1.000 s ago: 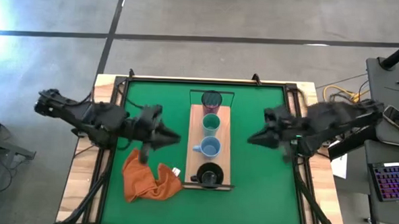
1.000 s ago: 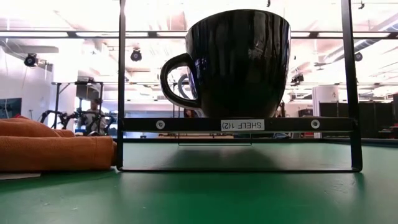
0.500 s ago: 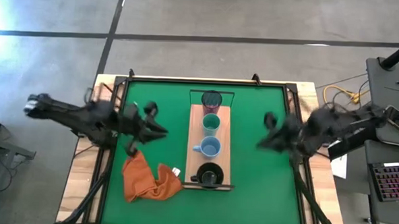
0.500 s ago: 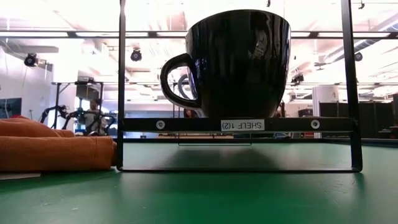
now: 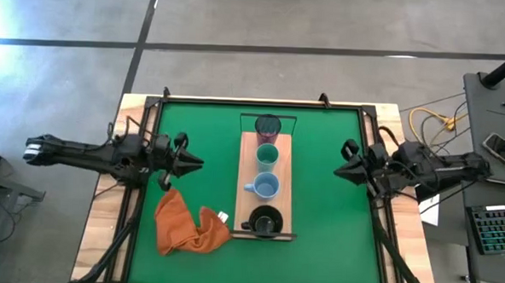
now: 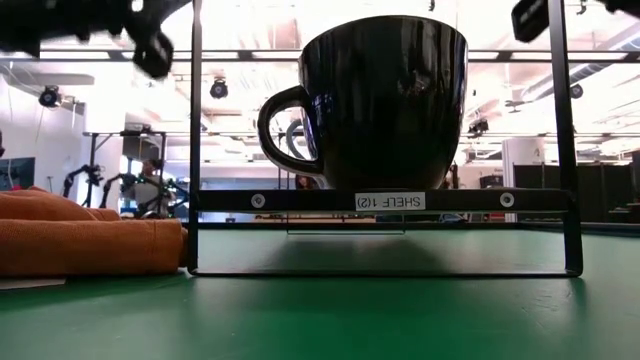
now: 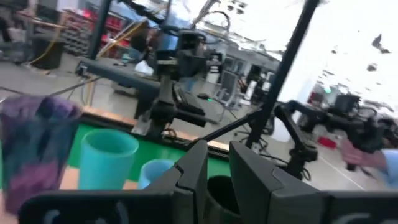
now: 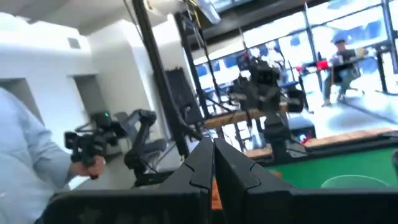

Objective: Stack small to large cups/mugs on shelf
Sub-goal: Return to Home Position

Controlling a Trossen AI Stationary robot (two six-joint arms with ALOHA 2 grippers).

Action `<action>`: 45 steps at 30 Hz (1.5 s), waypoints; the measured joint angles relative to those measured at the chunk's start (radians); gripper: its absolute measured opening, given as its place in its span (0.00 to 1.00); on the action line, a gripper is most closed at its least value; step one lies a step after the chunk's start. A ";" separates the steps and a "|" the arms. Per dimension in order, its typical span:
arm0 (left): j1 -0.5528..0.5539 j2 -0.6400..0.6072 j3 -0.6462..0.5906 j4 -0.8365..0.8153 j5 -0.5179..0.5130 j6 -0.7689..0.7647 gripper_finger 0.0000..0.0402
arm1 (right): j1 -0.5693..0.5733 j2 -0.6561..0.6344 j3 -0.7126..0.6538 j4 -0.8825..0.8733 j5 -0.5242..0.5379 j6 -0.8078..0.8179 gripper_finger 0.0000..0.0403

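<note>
Four cups stand upright in a row on the light-wood shelf (image 5: 244, 179). From far to near they are a dark purple cup (image 5: 268, 126), a teal cup (image 5: 267, 154), a light blue mug (image 5: 267, 188) and a black mug (image 5: 264, 220). The black mug (image 6: 385, 100) fills the low view. My left gripper (image 5: 193, 163) hovers left of the shelf, pointing at it, its fingers (image 7: 194, 171) a narrow gap apart with nothing between them. My right gripper (image 5: 340, 172) hovers right of the shelf, shut and empty. Both stay clear of the cups.
A crumpled orange cloth (image 5: 189, 227) lies on the green mat (image 5: 325, 238) near the shelf's left side, below my left gripper. The shelf's black wire frame (image 6: 195, 140) rises at its ends. A person's sleeve (image 8: 25, 162) shows beyond the table.
Both grippers have drawn back from the shelf, the left toward the table's left edge and the right toward its right edge. Both have also sunk lower and now show at the top corners of the low view. The cups and cloth have not moved.
</note>
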 joint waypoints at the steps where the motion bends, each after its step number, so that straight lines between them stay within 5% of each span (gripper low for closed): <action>1: 0.000 -0.007 -0.039 0.039 -0.015 -0.007 0.13 | 0.001 -0.008 -0.029 0.033 0.002 -0.001 0.02; 9: 0.000 -0.070 -0.334 0.305 -0.064 -0.141 0.13 | 0.002 -0.058 -0.251 0.232 0.040 0.027 0.02; 18: 0.001 -0.191 -0.340 0.033 -0.075 -0.182 0.13 | 0.001 -0.184 -0.374 0.268 0.052 0.020 0.02; 30: 0.019 -0.371 -0.341 -0.278 -0.226 -0.256 0.13 | -0.005 -0.375 -0.376 -0.093 0.155 0.056 0.02; 45: 0.019 -0.359 -0.341 -0.282 -0.235 -0.257 0.13 | -0.005 -0.337 -0.374 -0.203 0.161 0.086 0.02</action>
